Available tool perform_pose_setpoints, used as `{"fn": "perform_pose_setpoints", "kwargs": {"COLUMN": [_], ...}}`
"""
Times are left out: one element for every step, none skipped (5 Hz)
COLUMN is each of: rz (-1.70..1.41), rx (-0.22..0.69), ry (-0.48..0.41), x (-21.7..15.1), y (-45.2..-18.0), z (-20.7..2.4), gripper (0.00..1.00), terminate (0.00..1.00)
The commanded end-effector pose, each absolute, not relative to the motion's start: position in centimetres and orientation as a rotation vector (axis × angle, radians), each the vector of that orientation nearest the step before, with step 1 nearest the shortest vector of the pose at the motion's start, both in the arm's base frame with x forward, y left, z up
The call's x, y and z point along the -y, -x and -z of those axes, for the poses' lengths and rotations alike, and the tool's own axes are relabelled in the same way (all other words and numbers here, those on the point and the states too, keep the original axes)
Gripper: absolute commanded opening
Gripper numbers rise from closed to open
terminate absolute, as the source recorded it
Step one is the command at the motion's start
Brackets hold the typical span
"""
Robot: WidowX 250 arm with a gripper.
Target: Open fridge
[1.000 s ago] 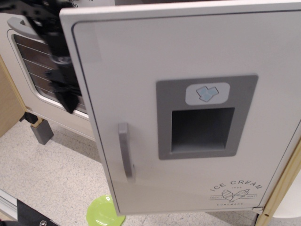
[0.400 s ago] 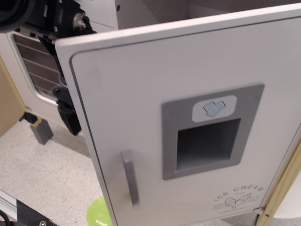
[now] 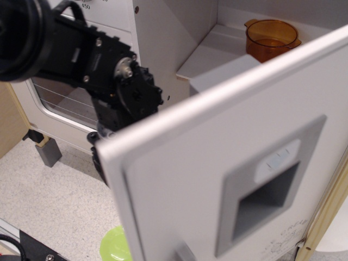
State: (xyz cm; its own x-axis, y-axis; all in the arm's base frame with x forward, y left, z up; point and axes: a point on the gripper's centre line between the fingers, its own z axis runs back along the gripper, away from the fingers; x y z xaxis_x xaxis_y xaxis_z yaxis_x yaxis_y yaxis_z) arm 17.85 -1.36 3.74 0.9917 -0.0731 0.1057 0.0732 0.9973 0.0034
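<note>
The fridge door [image 3: 185, 179] is white and stands swung well open toward the camera. It carries a grey recessed dispenser panel [image 3: 270, 187] and a pale ice-cube sticker [image 3: 277, 158]. Only the top of its grey handle [image 3: 185, 253] shows at the bottom edge. The fridge's inside [image 3: 209, 51] is visible behind the door. My black gripper [image 3: 100, 155] sits behind the door's free left edge and reaches down along its back side. The door hides its fingers, so I cannot tell if they are open or shut.
An orange cup [image 3: 270, 38] stands on the shelf inside the fridge. The windowed oven door [image 3: 60, 103] is behind the arm at left. A green plate [image 3: 113, 246] lies on the floor below the door. A grey block [image 3: 49, 153] and a wooden panel [image 3: 10, 122] are at left.
The fridge door has swung much further open, showing the inside and the orange cup. The gripper has moved right and forward with the door's edge. The handle has dropped almost out of view.
</note>
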Motion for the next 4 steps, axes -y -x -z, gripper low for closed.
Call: {"fn": "perform_pose_setpoints", "kwargs": {"rz": [0.151,0.151,0.151,0.151], "rx": [0.085,0.085,0.085,0.085], "ry": [0.042,0.042,0.042,0.042], "x": [2.72,2.72,2.72,2.72], "y": [-16.15,-16.15,-16.15,-16.15], "z": [-4.56,-4.56,-4.56,-4.56], "gripper": [1.0,1.0,1.0,1.0], "terminate": [0.0,0.0,0.0,1.0]}}
